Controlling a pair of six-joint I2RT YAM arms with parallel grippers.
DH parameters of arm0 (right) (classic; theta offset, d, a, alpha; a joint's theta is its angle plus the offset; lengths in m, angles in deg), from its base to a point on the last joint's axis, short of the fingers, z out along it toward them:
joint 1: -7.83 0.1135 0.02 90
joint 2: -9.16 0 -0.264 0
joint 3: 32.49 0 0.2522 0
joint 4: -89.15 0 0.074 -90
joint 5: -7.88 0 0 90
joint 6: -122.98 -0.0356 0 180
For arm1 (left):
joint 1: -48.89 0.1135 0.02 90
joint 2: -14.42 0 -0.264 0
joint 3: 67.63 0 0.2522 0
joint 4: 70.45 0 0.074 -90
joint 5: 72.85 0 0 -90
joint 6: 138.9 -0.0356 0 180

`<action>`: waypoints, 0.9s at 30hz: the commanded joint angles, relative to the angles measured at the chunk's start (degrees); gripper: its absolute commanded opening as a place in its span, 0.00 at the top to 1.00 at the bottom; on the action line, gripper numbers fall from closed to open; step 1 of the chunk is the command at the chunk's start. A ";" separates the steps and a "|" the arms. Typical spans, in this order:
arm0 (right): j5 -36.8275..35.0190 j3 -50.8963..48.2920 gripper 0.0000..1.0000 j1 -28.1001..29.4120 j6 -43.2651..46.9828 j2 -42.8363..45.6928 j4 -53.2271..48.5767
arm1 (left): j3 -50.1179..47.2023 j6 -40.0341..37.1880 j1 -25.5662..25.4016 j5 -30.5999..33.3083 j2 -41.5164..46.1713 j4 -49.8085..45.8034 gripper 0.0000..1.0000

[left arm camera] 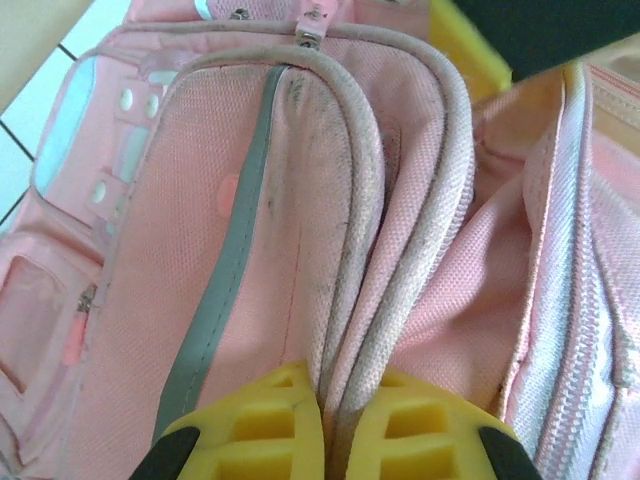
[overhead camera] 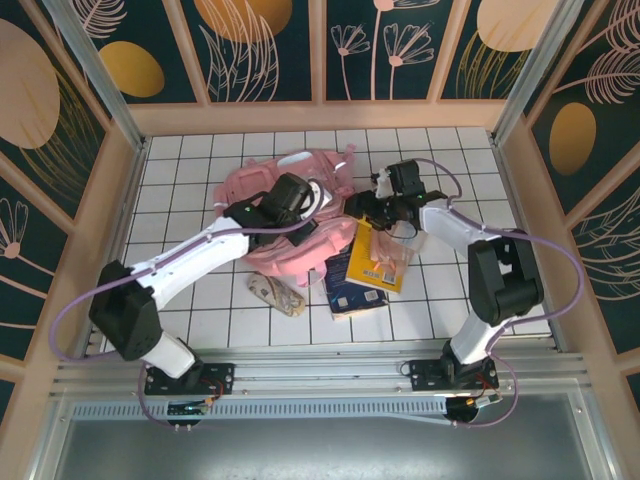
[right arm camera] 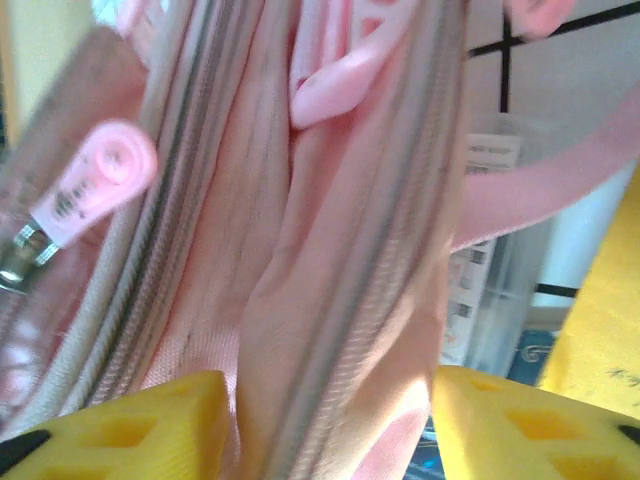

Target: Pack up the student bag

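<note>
Student bag (overhead camera: 290, 258) lies mid-frame on the tiled surface (overhead camera: 200, 170). Left gripper (left arm camera: 335, 390) pinched shut on its piped rim (left arm camera: 362, 200); right gripper (right arm camera: 330, 400) wide, astride a zipper fold (right arm camera: 340, 250), not clamping. We'd hold the left pinch firm and lift to spread the mouth.

Bright, even light from above falls on the white table (overhead camera: 180, 170), leaving only soft shadows. The right wrist view is blurred throughout, with glare at its right. The left wrist view shows the weave of the student bag (left arm camera: 300, 250) sharply.
</note>
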 commanded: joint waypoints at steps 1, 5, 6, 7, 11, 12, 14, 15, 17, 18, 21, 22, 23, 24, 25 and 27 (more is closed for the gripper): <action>0.74 2.39 0.36 -2.45 -1.92 2.95 -0.56 | -3.06 -1.87 0.05 -0.22 3.05 1.90 1.00; -1.57 11.96 0.38 -5.67 -1.41 -1.66 -12.33 | -5.99 -2.22 0.05 1.52 5.10 4.39 1.00; -1.56 14.59 0.39 -5.85 -0.60 -3.59 -15.01 | -6.15 -2.43 0.05 1.76 5.12 4.35 1.00; -1.98 17.90 0.40 -5.56 0.85 -5.86 -17.99 | -6.54 -2.70 0.07 2.05 5.03 4.44 1.00; -2.48 27.79 0.44 -3.58 5.18 -14.00 -25.18 | -8.15 -3.99 0.10 2.06 4.35 4.61 1.00; -1.97 29.06 0.44 -3.26 5.31 -15.57 -26.03 | -8.40 -4.13 0.05 2.14 4.25 4.83 1.00; -1.32 30.41 0.44 -2.51 5.47 -18.09 -26.70 | -8.80 -4.12 0.05 2.32 4.09 5.26 1.00; -0.85 30.61 0.45 -2.26 5.45 -18.92 -26.54 | -8.95 -4.12 0.05 2.30 4.07 5.42 1.00; -0.44 31.40 0.48 -1.75 5.67 -20.66 -26.20 | -9.16 -4.09 0.07 2.25 3.82 5.27 1.00; -0.75 32.05 0.49 -1.53 5.75 -21.47 -26.73 | -9.46 -4.07 0.13 2.19 3.80 5.27 1.00; -0.18 34.19 0.55 -0.80 5.81 -23.88 -28.85 | -10.67 -4.01 0.06 2.34 3.89 5.66 1.00; 0.29 34.73 0.55 -0.50 5.57 -24.35 -29.47 | -11.04 -3.96 0.11 2.34 3.90 5.79 1.00; 0.62 35.33 0.55 -0.14 5.32 -24.55 -29.92 | -11.42 -3.90 0.10 2.34 3.86 5.88 1.00; 0.44 35.72 0.55 0.24 5.15 -24.66 -30.32 | -11.74 -3.87 0.05 2.41 3.90 5.97 1.00; -0.30 36.10 0.55 0.59 5.10 -24.79 -30.69 | -12.07 -3.62 0.05 2.80 4.09 6.33 1.00; -1.35 36.00 0.55 0.72 4.85 -25.14 -30.69 | -13.19 -3.28 0.10 2.63 5.61 7.92 1.00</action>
